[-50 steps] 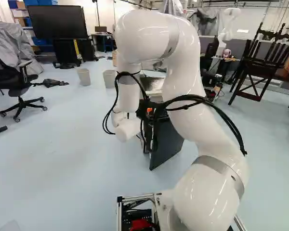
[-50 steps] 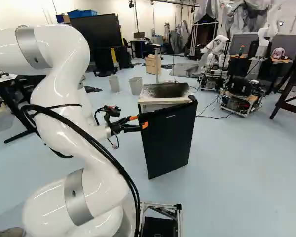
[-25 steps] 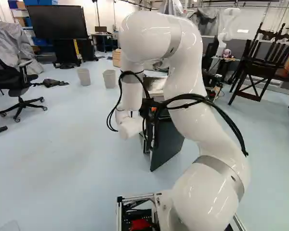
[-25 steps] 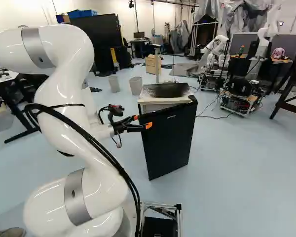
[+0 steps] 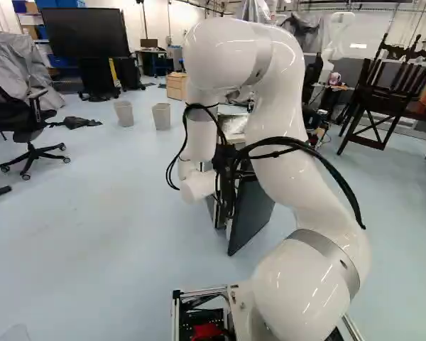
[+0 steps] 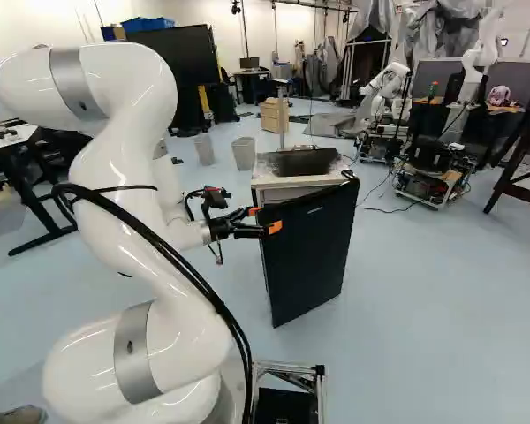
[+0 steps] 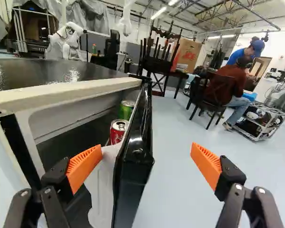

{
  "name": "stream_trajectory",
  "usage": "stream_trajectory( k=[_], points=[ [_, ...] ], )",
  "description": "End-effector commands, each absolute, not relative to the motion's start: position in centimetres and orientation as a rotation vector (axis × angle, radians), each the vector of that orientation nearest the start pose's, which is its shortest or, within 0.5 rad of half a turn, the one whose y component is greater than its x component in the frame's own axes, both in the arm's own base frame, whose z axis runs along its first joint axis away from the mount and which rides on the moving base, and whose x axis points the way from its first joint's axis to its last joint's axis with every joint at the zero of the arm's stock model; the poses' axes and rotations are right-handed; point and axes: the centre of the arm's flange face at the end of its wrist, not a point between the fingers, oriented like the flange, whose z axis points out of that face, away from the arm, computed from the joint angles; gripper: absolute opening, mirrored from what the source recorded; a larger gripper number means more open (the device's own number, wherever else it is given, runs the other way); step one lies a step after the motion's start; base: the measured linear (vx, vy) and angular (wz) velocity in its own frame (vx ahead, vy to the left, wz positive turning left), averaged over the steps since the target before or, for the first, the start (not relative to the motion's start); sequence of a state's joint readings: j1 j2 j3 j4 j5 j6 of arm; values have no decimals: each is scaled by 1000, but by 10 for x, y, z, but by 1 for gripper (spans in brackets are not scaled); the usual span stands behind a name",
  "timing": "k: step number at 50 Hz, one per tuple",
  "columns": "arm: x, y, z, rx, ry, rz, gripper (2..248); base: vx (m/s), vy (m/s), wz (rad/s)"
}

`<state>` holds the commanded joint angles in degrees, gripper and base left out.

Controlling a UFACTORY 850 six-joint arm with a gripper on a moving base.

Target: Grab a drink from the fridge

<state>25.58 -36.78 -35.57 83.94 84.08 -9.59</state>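
Floor: a pale blue surface (image 5: 99,220) is being shared by the fridge, the arm's base and the furniture.
Arm: the white arm (image 6: 137,190) is being held arched high, its wrist being extended toward the fridge.
Fridge: the white-sided body (image 6: 287,180) is being seen ahead of the arm, its cavity being exposed in the wrist view and its top being covered by a dark, glossy surface (image 7: 33,73).
Door: the black door (image 6: 309,252) is being kept ajar, its free edge being lined up between the two fingers.
Office chair: a black chair (image 5: 28,135) is being shown at the left of the left base view.
Bins: two grey bins (image 5: 162,116) are being seen side by side, beyond the office chair.
Gripper: the black gripper (image 6: 264,219) is being held released, its orange-padded fingers being spread wide. One finger is being placed on the door's inner side, the other outside, apart from the door. Whether the inner finger is being touched by the liner cannot be told.
Drinks: a red can (image 7: 118,132) and a green can (image 7: 126,109) are being held just inside the door, against its inner side. The red can is being seen nearer the gripper, the green can being partly hidden behind it.
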Motion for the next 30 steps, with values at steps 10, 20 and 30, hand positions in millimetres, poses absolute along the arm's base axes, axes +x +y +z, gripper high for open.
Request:
stream_trajectory(
  k=[10,20,30],
  points=[
    [380,76,238,1727,-772,1385,247,0,0,0],
    [366,69,238,1730,-754,1364,247,0,0,0],
    [341,68,239,1754,-699,1351,247,0,0,0]
  ],
)
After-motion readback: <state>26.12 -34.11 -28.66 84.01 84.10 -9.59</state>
